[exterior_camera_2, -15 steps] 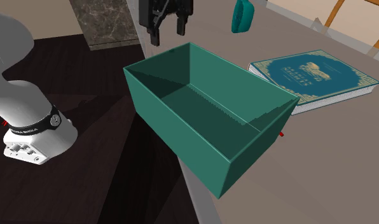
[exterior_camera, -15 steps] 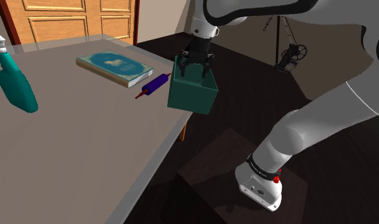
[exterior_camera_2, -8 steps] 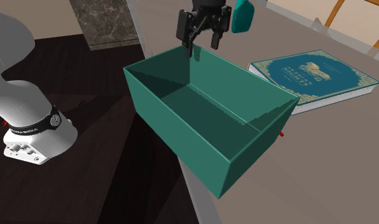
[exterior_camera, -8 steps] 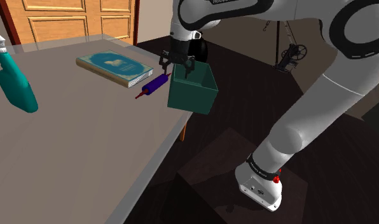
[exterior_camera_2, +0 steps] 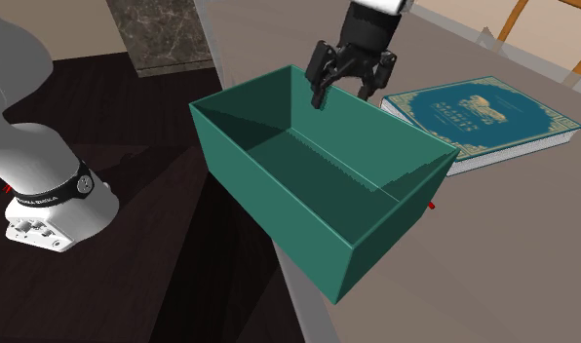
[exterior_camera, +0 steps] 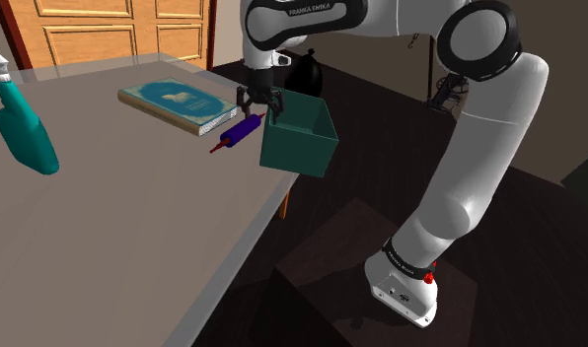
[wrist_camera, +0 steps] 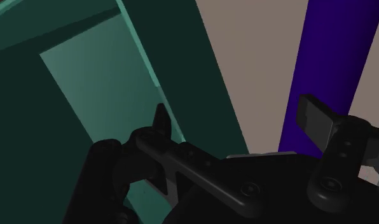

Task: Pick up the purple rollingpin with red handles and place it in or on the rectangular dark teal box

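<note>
End effector (exterior_camera: 258, 102) open: in the wrist view we see the two black fingers (wrist_camera: 161, 121) well apart, clasping nothing. One finger sits over the wall of the dark teal box (wrist_camera: 182, 63), the other over the purple rolling pin (wrist_camera: 334, 57), with a strip of bare table between them.

In the shoulder view the rolling pin (exterior_camera: 241, 129) lies flat on the grey table (exterior_camera: 114, 227), between the teal-covered book (exterior_camera: 179, 104) and the box (exterior_camera: 294, 156), just beside the box. Its red handle points away from the box. The end effector hangs above the pin's end nearest the box.

In the second exterior view the end effector (exterior_camera_2: 347, 88) hovers over the far rim of the box (exterior_camera_2: 279, 195). The box is open-topped and stands at the table's edge. The book (exterior_camera_2: 484, 117) lies beyond it.

A teal spray bottle (exterior_camera: 24, 133) stands well apart, at the shoulder view's left.
</note>
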